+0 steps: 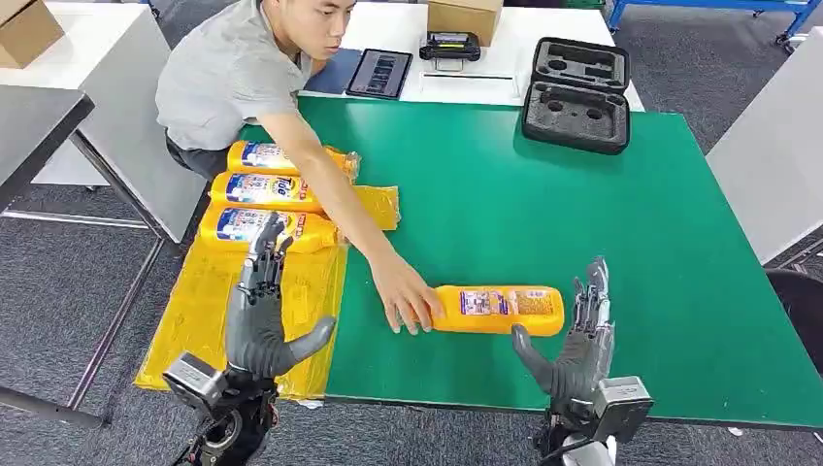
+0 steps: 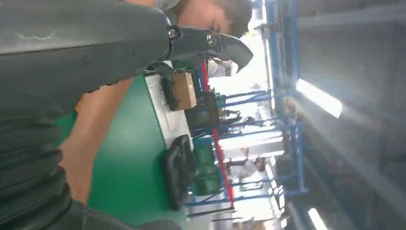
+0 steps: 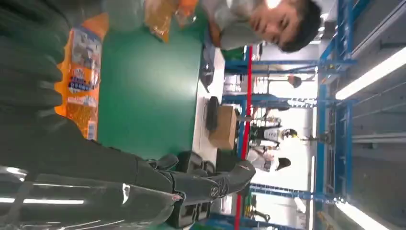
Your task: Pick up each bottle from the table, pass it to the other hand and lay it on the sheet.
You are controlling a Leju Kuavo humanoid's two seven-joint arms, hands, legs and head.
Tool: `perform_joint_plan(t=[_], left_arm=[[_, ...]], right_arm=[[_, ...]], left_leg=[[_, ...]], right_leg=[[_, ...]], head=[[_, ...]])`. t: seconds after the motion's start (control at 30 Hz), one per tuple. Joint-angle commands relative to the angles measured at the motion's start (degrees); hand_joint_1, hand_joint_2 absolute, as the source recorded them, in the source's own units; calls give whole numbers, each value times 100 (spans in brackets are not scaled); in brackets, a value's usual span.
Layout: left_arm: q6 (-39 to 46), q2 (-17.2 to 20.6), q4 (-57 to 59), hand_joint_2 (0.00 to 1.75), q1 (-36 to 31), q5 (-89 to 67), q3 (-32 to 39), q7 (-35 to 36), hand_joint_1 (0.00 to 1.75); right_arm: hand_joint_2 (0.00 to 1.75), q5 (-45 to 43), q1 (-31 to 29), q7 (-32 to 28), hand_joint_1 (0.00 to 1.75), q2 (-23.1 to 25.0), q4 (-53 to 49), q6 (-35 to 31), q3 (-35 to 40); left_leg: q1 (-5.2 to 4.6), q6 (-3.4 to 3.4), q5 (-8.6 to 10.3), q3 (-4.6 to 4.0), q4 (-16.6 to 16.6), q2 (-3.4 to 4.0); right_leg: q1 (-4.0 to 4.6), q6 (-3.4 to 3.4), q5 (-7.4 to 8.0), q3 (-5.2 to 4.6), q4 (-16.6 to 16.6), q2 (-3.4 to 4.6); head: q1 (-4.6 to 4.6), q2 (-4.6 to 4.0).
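Note:
An orange bottle (image 1: 500,310) lies on its side on the green table (image 1: 543,204) near the front edge; a person's hand (image 1: 406,293) rests on its left end. My right hand (image 1: 577,340) stands open just right of and in front of that bottle (image 3: 79,76), holding nothing. My left hand (image 1: 264,301) is open, fingers up, over the yellow sheet (image 1: 204,311) at the table's left front. Three orange bottles (image 1: 267,191) lie side by side at the sheet's far end, just beyond my left hand's fingertips.
The person (image 1: 243,68) leans in from the far left, arm stretched across the table between my hands. An open black case (image 1: 576,93) sits at the table's far edge. A tablet (image 1: 379,73) and cardboard box (image 1: 464,17) lie on the white table behind.

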Motion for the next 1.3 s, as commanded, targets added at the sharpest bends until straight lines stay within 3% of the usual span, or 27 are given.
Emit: perform_joint_plan(t=[0.03, 0.17, 0.3, 0.7, 0.77, 0.8, 0.9, 1.07, 1.3], left_arm=[[-47, -248, -51, 175, 46, 58, 251, 15, 0], [74, -258, -190, 175, 116, -9, 78, 15, 0], [95, -263, -78, 175, -96, -48, 17, 15, 0], [95, -263, -78, 175, -96, -48, 17, 15, 0], [117, -276, -33, 175, -222, -73, -37, 15, 0], [-278, -324, 82, 175, -333, 118, 2, 15, 0], [-536, -439, 219, 175, -450, 104, 107, 15, 0], [-586, -587, 199, 175, -525, 94, 86, 15, 0], [-824, -686, 237, 175, -614, 130, 144, 15, 0]], right_arm=[[175, 160, -87, 28, 0, -51, 229, -268, 168], [175, 335, -257, 28, 0, -470, 616, -128, 577], [175, 624, -274, 30, 0, -735, 595, -34, 459], [175, 624, -274, 30, 0, -735, 595, -34, 459], [175, 1096, -275, 215, 0, -881, 522, -164, 426], [175, 1892, -275, 642, 0, -1168, 424, -262, 390], [175, 1808, -429, 1079, 0, -1599, 552, 493, -92], [175, 1945, -1133, 1152, 0, -1991, 1283, 1022, -422], [175, 2596, -1326, 1502, 0, -2367, 1507, 1265, -190]], left_leg=[[9, -11, -9, 21, -2, 7], [7, -7, -7, 16, -3, 8], [12, -9, -10, 28, -4, 2], [7, -9, -7, 17, -2, 1], [11, -13, -12, 29, -2, 4], [6, -7, -4, 11, 0, -4], [6, -6, -4, 15, 0, -11], [-5, -1, -2, 12, -1, -1], [-11, 0, 2, 13, -1, -4]], right_leg=[[9, -13, -5, 21, -6, 8], [8, -9, -2, 15, -6, 9], [12, -11, -5, 34, -14, 3], [9, -10, -3, 19, -7, 2], [12, -15, -7, 31, -9, 6], [8, -8, -3, 14, -5, -3], [6, -8, -4, 20, -7, -10], [-3, -2, 3, 18, -9, 1], [-10, 7, 11, 18, -10, -1]], head=[[-4, 0], [-4, 0], [-7, 0], [-4, 0], [-4, 0], [-4, 0], [-4, 0], [-2, 0], [-2, 0]])
